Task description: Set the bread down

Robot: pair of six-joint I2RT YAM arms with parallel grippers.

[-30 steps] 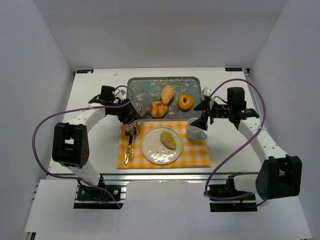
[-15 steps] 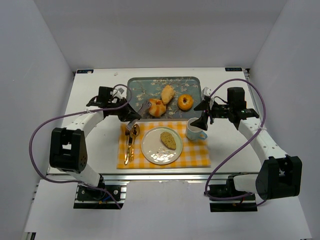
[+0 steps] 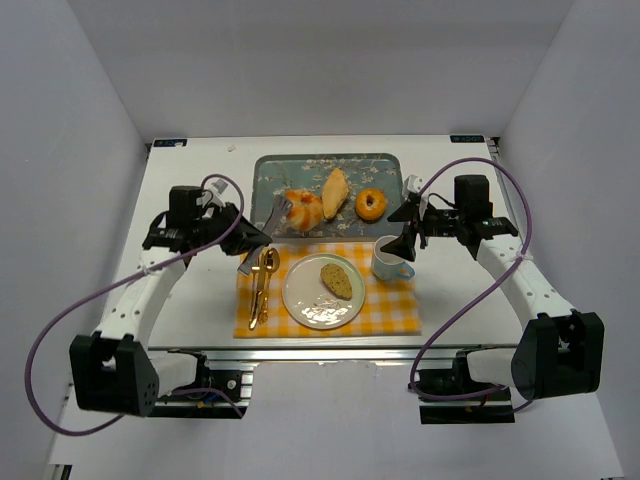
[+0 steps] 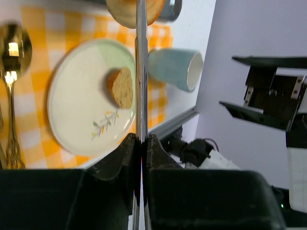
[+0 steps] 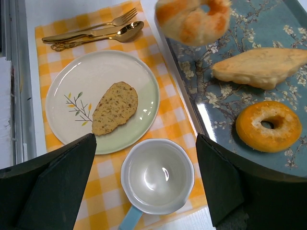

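Note:
My left gripper (image 3: 252, 240) (image 4: 142, 139) is shut on silver tongs (image 3: 268, 225) (image 4: 140, 72). The tongs' tips pinch a golden, croissant-like bread (image 3: 303, 210) (image 4: 132, 9) (image 5: 192, 17), held over the tray's front left part. A white plate (image 3: 305, 300) (image 5: 72, 91) on the yellow checked cloth (image 3: 390, 310) carries a seeded bread slice (image 3: 336, 281) (image 5: 115, 108). At the right, my right gripper (image 3: 408, 235) (image 5: 146, 143) stands open above a light blue cup (image 3: 390, 262) (image 5: 157, 175), with nothing between its fingers.
On the blue flowered tray (image 3: 270, 170) at the back lie a long pale bread (image 3: 335, 188) and a ring-shaped one (image 3: 371, 204). A gold fork and spoon (image 3: 260, 285) lie on the cloth left of the plate. White walls close in three sides.
The left arm has drawn back to the left and the tongs have closed on the croissant-like bread, lifting it over the tray's front. The right arm has not moved.

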